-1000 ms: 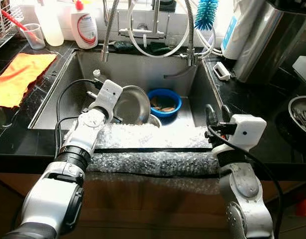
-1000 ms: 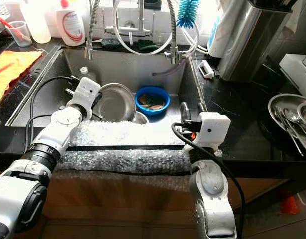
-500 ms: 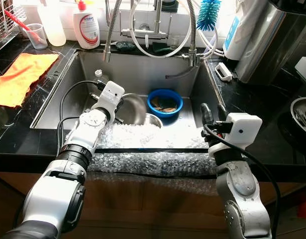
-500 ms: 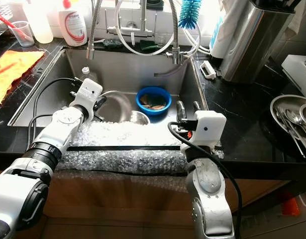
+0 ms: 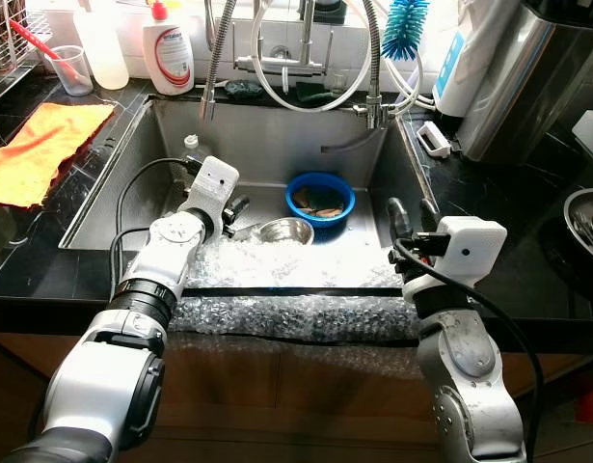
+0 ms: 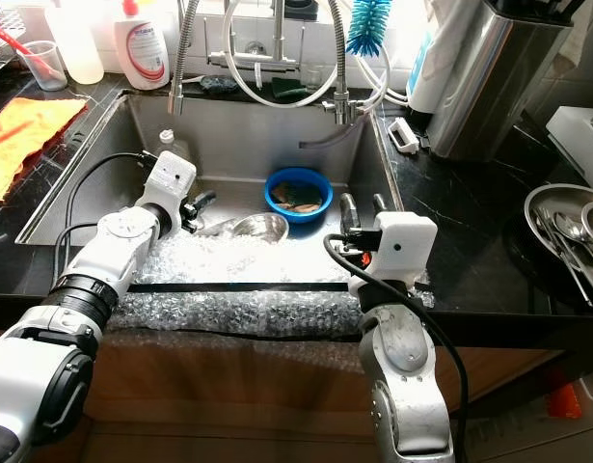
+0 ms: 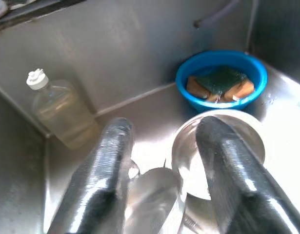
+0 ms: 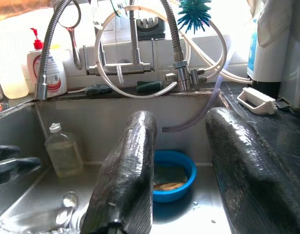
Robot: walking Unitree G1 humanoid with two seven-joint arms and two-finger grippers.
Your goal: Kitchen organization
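My left gripper (image 5: 232, 206) reaches into the steel sink (image 5: 277, 135) and stands open, nothing between its fingers. Just beyond it a steel bowl (image 5: 284, 230) rests on the sink floor, with a steel ladle (image 7: 150, 195) lying beside the bowl (image 7: 223, 146). Behind them sits a blue bowl (image 5: 319, 197) holding sponges. My right gripper (image 5: 413, 210) hovers open at the sink's right front corner, pointing toward the faucet (image 8: 132, 58) and holding nothing.
Bubble wrap (image 5: 296, 268) covers the sink's front edge. A small clear bottle (image 5: 190, 149) stands in the sink's left corner. An orange cloth (image 5: 36, 149) lies on the left counter, a soap bottle (image 5: 168, 48) behind. A tray of cutlery (image 6: 566, 231) sits right.
The steel bowl that stood tilted on edge beside my left gripper has dropped flat onto the sink floor. My right gripper has shifted slightly left.
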